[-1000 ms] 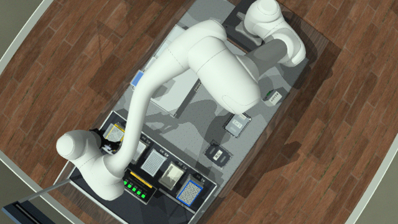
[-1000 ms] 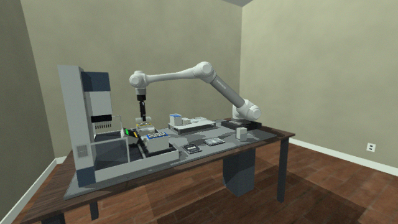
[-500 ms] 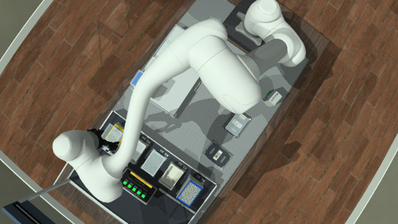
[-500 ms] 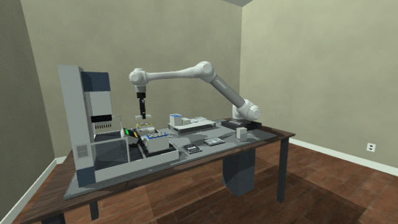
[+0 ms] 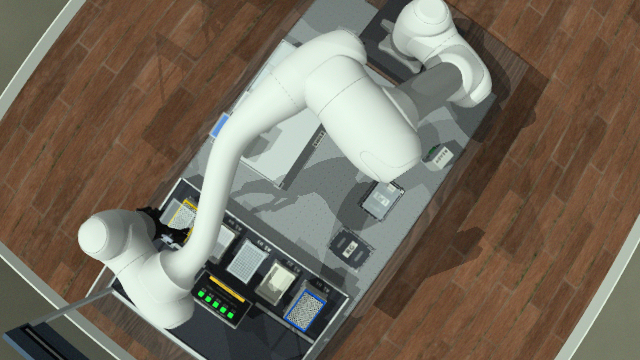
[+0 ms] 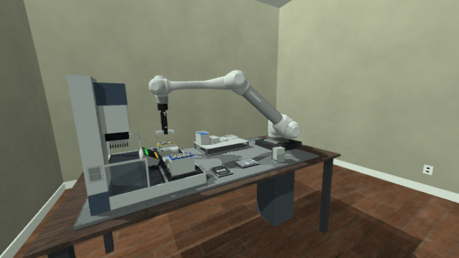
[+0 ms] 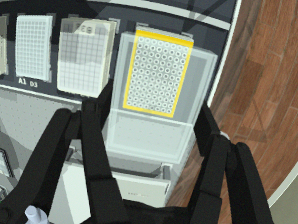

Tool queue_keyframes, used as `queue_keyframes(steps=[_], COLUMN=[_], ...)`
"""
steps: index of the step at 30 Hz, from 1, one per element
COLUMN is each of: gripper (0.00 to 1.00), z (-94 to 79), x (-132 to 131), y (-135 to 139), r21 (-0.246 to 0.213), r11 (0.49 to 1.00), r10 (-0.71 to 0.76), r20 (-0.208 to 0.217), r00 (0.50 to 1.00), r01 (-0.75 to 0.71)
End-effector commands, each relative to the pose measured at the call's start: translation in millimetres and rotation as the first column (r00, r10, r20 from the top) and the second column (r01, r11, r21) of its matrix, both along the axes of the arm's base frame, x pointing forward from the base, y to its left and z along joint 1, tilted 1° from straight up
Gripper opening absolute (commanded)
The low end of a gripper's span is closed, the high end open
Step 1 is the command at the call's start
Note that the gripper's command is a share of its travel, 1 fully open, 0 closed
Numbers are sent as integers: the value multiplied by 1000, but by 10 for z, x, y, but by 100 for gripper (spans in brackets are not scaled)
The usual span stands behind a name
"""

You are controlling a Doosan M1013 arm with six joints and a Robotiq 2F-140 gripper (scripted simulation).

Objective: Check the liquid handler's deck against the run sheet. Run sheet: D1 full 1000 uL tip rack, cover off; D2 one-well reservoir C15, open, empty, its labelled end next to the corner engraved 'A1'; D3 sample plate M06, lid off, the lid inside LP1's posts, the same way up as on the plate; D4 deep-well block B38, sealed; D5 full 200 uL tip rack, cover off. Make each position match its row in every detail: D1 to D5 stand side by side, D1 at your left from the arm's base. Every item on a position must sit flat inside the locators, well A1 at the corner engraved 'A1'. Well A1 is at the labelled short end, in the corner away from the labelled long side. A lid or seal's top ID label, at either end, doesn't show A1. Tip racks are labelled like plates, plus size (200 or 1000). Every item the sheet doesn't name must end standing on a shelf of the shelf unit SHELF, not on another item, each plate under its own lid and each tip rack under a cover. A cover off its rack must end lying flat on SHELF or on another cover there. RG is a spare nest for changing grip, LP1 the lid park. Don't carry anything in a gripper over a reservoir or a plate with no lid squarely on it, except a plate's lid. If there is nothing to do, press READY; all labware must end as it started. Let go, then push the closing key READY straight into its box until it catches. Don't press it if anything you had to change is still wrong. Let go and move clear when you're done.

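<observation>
My gripper (image 6: 165, 130) hangs over the far end of the deck, shut on a clear tip-rack cover (image 6: 165, 132) and holding it level in the air. In the wrist view the cover (image 7: 152, 145) spans between the fingers of my gripper (image 7: 155, 99). Right below is the yellow-rimmed tip rack (image 7: 158, 72), uncovered and full of tips; it also shows from above (image 5: 182, 216). Along the row stand the deep-well block (image 5: 222, 242), partly hidden by my arm, the sample plate (image 5: 247, 260), the open reservoir (image 5: 276, 282) and the blue-rimmed tip rack (image 5: 305, 310).
The lid park holds a lid (image 5: 382, 200). The RG nest (image 5: 350, 248) is empty. The READY box (image 5: 438, 156) stands near the table edge. The shelf unit (image 6: 220, 143) sits mid-table behind the deck. The liquid handler's tower (image 6: 97, 136) rises beside the deck.
</observation>
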State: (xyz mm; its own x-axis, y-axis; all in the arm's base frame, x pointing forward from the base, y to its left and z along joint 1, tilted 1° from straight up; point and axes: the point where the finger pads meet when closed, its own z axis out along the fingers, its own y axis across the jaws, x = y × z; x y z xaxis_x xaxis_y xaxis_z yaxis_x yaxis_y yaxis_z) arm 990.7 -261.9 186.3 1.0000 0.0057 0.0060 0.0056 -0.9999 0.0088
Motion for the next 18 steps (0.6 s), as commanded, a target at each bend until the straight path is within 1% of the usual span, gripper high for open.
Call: queue_keyframes(steps=[1, 5, 18], gripper=[10, 10, 10], z=[60, 93, 310], x=[2, 2, 0], y=[1, 1, 3], r21=[0, 0, 0], r11=[1000, 1000, 1000], r10=[0, 0, 0], r20=[2, 2, 2], r00=[1000, 1000, 1000], r01=[0, 0, 0])
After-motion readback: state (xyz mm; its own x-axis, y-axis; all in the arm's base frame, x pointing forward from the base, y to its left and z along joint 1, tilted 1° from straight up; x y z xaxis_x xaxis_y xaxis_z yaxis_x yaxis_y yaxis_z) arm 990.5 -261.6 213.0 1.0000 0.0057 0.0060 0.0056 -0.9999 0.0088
